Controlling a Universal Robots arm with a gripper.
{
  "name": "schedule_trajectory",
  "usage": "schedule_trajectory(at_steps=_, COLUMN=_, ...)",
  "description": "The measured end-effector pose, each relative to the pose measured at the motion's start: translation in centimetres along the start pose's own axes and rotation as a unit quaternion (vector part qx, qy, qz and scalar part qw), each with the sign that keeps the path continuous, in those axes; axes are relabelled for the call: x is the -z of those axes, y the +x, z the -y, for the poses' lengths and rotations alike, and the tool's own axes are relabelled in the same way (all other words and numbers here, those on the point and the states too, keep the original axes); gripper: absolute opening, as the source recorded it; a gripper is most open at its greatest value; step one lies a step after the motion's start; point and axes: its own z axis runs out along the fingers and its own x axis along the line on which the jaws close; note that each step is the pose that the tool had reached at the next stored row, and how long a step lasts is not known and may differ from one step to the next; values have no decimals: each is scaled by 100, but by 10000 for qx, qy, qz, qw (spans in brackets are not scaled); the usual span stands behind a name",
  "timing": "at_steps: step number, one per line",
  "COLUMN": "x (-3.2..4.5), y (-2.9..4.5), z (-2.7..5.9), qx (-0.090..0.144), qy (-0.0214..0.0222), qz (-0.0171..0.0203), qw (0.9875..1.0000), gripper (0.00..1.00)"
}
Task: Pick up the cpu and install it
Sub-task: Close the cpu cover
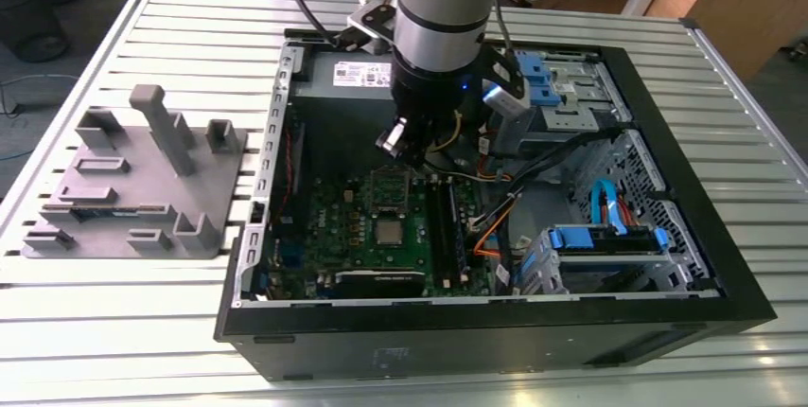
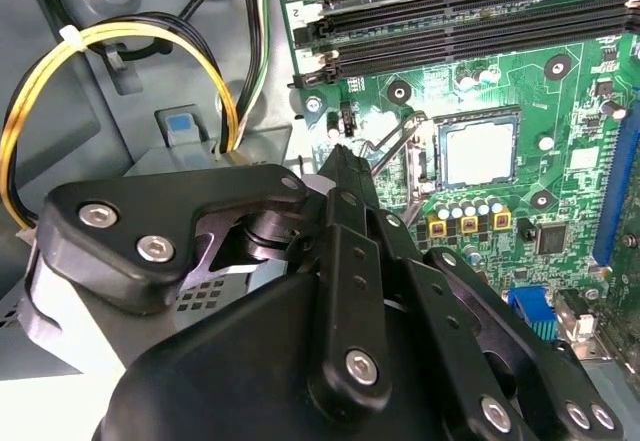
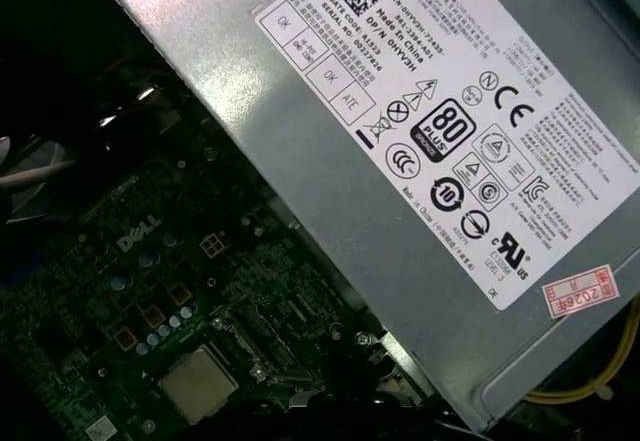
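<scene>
A slatted metal tabletop (image 1: 151, 331) carries an open black computer case (image 1: 505, 331) lying on its side. A grey plastic tray with upright blocks (image 1: 127, 189) lies beside the case on the exterior view's left. Inside the case lies a green motherboard (image 1: 347, 237). A grey power supply box (image 1: 354, 74) with a white label sits along the far wall, and blue drive brackets (image 1: 606, 237) sit on the exterior view's right.

The cpu (image 1: 389, 230) rests flat in its socket near the middle of the motherboard, silver top facing up. In the second wrist view the cpu (image 2: 478, 151) sits squarely inside the dark socket frame. A thin metal lever (image 2: 392, 146) stands just beside the frame, and black memory slots (image 2: 470, 21) run past it. In the first wrist view the cpu (image 3: 197, 383) shows as a pale square, with the power supply box (image 3: 400, 211) looming over the board.

The arm reaches down into the case, and the gripper (image 1: 395, 142) hangs over the motherboard between the power supply box and the cpu, apart from the chip and touching nothing visible. In the second wrist view the gripper (image 2: 342, 156) points toward the lever, beside a loop of yellow cables (image 2: 120, 36). The gripper is almost fully shut; nothing shows in its hold.
</scene>
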Motion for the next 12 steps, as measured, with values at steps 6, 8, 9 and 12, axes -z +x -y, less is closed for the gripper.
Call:
schedule_trajectory(at_steps=6, x=11, y=1, z=0, qx=36, qy=-9, qz=8, qw=10000, gripper=13)
schedule_trajectory(at_steps=8, x=12, y=3, z=0, qx=52, qy=-11, qz=10, qw=10000, gripper=13)
schedule_trajectory(at_steps=9, x=12, y=5, z=-1, qx=59, qy=-12, qz=12, qw=10000, gripper=13)
schedule_trajectory(at_steps=12, x=13, y=10, z=-2, qx=83, qy=-16, qz=18, qw=10000, gripper=13)
